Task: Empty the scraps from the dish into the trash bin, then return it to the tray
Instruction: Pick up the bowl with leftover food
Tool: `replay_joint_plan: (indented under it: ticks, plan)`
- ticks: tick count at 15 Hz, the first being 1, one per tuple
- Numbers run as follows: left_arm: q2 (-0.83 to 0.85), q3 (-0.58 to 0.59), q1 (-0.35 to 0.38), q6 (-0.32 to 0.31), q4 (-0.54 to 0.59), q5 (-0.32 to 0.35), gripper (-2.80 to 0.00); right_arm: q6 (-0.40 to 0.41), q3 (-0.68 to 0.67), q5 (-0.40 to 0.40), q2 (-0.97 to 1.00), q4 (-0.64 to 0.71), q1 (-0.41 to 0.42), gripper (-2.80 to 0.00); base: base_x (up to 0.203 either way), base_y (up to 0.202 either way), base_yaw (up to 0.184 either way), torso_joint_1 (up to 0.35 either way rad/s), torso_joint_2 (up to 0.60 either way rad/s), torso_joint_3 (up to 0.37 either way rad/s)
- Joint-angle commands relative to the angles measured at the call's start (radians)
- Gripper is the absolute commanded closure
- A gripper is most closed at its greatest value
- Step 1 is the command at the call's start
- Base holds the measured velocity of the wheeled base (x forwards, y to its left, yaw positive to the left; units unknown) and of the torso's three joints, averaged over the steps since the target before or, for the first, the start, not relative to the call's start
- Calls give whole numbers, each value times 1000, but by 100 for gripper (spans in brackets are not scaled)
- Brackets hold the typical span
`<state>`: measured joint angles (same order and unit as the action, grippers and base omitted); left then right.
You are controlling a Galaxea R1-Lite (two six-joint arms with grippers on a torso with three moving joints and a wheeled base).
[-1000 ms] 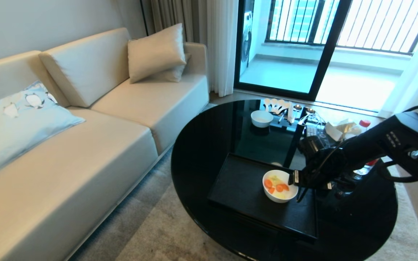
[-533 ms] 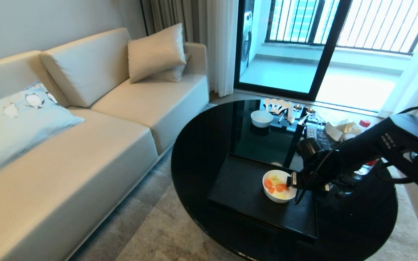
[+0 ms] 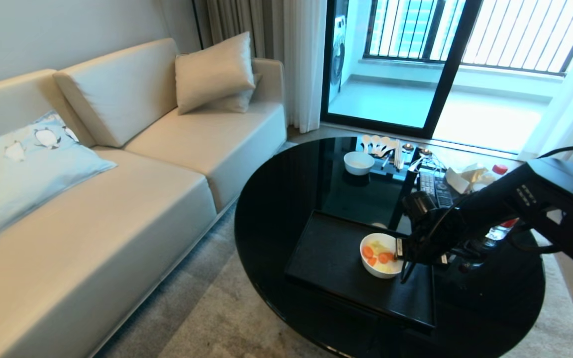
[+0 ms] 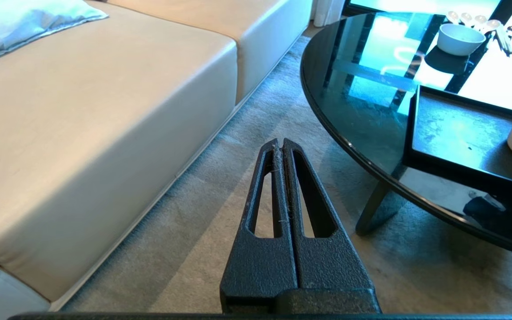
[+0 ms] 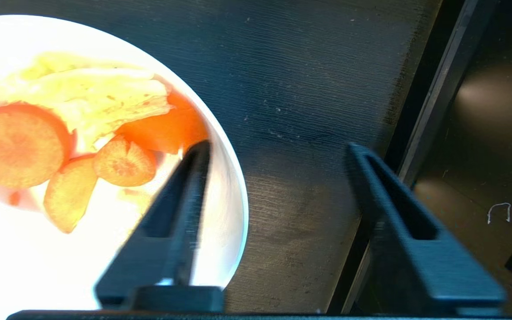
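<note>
1 small white dish [image 3: 383, 254], glossy and rigid, likely light, slippery and breakable, seated lower right of centre on the black tray [image 3: 331, 258]. Loose scraps [image 3: 379, 253] inside: carrot slices, pale mush, apt to spill if tilted. Right gripper [image 3: 402, 254] straddled the rim at the dish's right edge, 1 finger inside, 1 outside, jaws apart, nothing clamped yet. Best hold judged: that rim. Left gripper [image 4: 282, 146] closed, empty, above the carpet.
</note>
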<state>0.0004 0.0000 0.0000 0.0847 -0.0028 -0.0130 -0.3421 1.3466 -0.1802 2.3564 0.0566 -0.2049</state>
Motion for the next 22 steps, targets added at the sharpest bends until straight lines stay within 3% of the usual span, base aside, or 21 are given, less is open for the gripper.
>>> replay_joint_plan:
  ticks: [1, 13, 22]
  plan:
    - [0, 0, 0, 1, 0, -1, 0, -2, 0, -1, 4, 0, -4, 0, 0, 0, 0, 0, 0, 0]
    - [0, 0, 0, 1, 0, -1, 0, -49, -48, 1, -35, 0, -30, 0, 0, 0, 0, 0, 0, 0]
    - [0, 0, 0, 1, 0, -1, 0, -168, -154, 2, -221, 18, -26, 0, 0, 0, 0, 0, 0, 0]
